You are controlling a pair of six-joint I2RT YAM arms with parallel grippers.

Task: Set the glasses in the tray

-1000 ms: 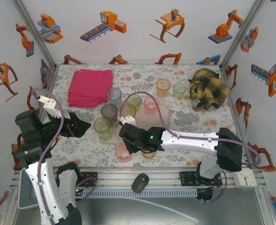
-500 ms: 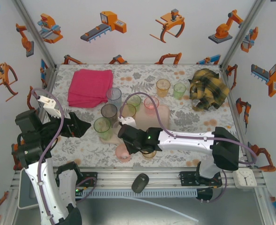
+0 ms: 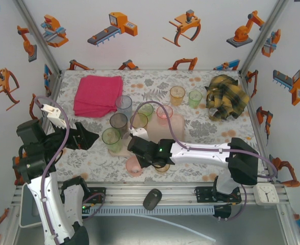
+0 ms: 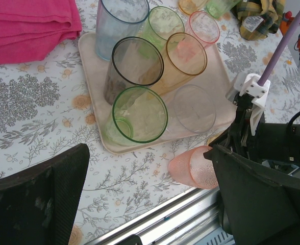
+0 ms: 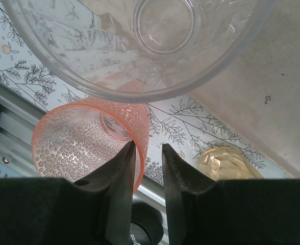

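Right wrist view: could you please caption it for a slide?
Right gripper straddling the rim of an upright, dimpled pink translucent plastic tumbler.

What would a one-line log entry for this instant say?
right gripper: closing, astride wall of pink tumbler standing off tray | left gripper: open, empty | glasses: several standing in tray

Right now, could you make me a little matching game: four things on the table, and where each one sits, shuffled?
Things:
1 dotted pink tumbler
2 smoky grey tumbler
3 magenta cloth
4 yellow checked cloth

Places:
A far right corner
B standing in the tray
C far left corner
D upright, off the tray

Pairs: 1-D, 2-B, 3-C, 4-A
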